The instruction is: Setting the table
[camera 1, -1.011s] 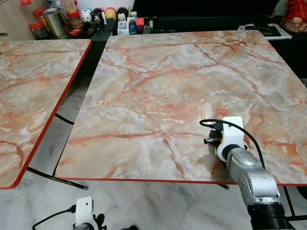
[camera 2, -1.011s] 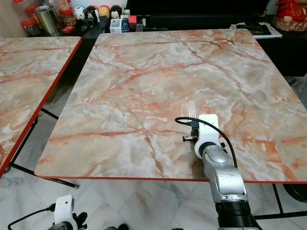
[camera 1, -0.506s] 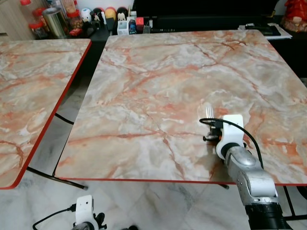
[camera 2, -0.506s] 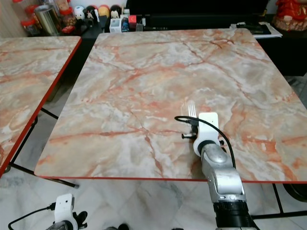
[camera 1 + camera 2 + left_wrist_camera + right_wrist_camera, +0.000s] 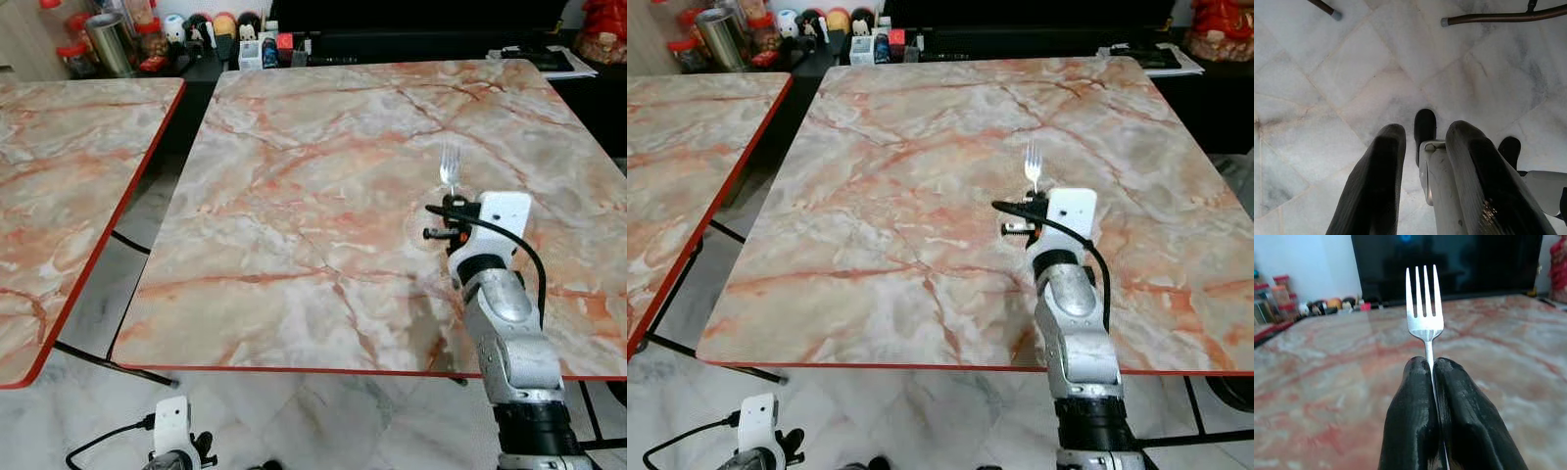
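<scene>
Marble table (image 5: 294, 196) lies under your right gripper (image 5: 1432, 367), fingers pinched tight on the fork (image 5: 1424, 303); you've carried it farther inward, apparently lifted clear, so setting it down remains.

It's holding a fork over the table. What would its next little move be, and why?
Probably keep it raised and carry it on over the table. The right gripper is shut on the fork, held above the marble table with its tines pointing away from the robot, so easing down to let it lie flat can come later.

A fork (image 5: 450, 163) stands over the table's (image 5: 323, 176) right half, a second table (image 5: 69, 186) to its left.
</scene>
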